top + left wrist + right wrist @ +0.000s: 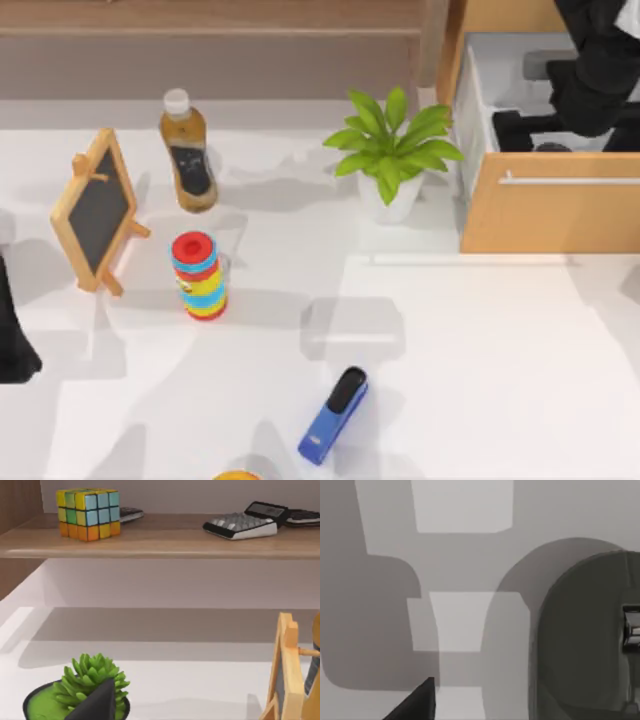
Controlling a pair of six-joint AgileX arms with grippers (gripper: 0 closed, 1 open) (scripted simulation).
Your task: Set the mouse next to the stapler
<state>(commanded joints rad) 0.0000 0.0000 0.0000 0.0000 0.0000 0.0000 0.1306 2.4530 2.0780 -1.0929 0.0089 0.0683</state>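
Right claw (560,125) down inside the open drawer (545,215) at the bench's far right, over the mouse (585,640) (grip impossible to tell). Stapler (333,415) lying front-centre. Left arm parked at left edge.

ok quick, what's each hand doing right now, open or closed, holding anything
Left hand: cannot be told, parked at the table's left edge.
Right hand: cannot be told, reaching into the open wooden drawer.

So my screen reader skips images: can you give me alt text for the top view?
A blue stapler lies near the white table's front edge. Behind it stand a stacked ring toy, small chalkboard, bottle and potted plant; the right arm reaches into an open wooden drawer.
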